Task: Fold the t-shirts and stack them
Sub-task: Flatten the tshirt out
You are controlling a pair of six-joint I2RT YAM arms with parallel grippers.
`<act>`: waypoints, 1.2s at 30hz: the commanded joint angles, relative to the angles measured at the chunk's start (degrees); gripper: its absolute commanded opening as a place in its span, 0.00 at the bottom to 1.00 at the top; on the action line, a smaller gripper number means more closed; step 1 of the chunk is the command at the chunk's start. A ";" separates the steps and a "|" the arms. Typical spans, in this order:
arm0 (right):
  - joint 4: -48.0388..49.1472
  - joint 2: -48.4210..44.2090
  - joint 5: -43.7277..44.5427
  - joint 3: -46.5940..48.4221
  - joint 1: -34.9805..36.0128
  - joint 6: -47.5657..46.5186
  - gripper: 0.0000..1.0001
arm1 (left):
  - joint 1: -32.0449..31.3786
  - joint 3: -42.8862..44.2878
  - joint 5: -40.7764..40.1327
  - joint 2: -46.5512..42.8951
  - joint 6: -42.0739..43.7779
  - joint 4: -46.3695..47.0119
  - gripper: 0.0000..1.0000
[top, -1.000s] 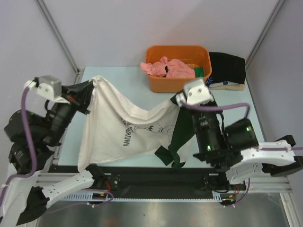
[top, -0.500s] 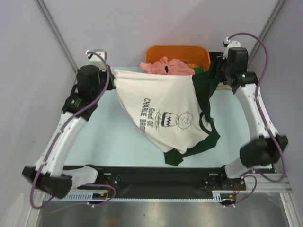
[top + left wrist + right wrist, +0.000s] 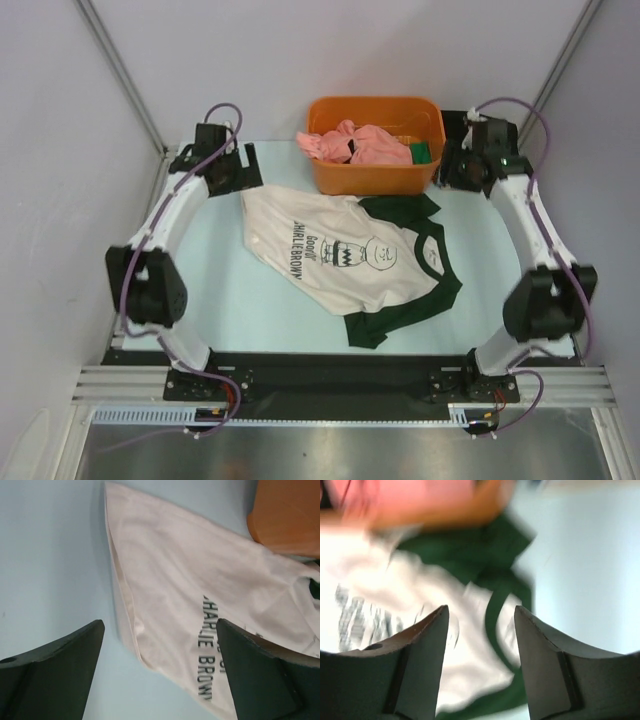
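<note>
A cream t-shirt [image 3: 345, 255] with dark green sleeves and a dark chest print lies spread on the table, print up, a little rumpled at its left hem. My left gripper [image 3: 240, 168] hovers above its far left corner, open and holding nothing; the left wrist view shows the cream cloth [image 3: 190, 580] below the left gripper [image 3: 160, 625]. My right gripper [image 3: 447, 168] is above the far right green sleeve, open and empty. In the blurred right wrist view the shirt [image 3: 470, 645] lies under the right gripper [image 3: 481, 609]. A pink shirt [image 3: 355, 140] sits in the bin.
An orange bin [image 3: 375, 178] stands at the back centre, just behind the spread shirt, with a small green item [image 3: 420, 152] inside. Something black [image 3: 455, 122] shows behind the right arm. Grey walls close in on both sides.
Both grippers opened and let go of the cream shirt, which dropped from hanging between them to lying on the table. Both arms stay stretched toward the back.
</note>
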 commanded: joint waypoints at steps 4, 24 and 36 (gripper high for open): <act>13.83 -22.16 -12.73 -33.18 1.97 9.85 0.60 | 0.01 -23.67 0.96 -23.27 -4.23 10.19 1.00; 21.69 -40.08 -14.27 -47.03 12.96 15.75 0.57 | -11.76 14.57 1.57 11.93 -8.45 17.24 0.91; 10.34 -49.69 -12.06 -43.35 12.44 12.06 0.58 | -13.96 38.18 -3.07 32.98 -9.24 8.09 0.59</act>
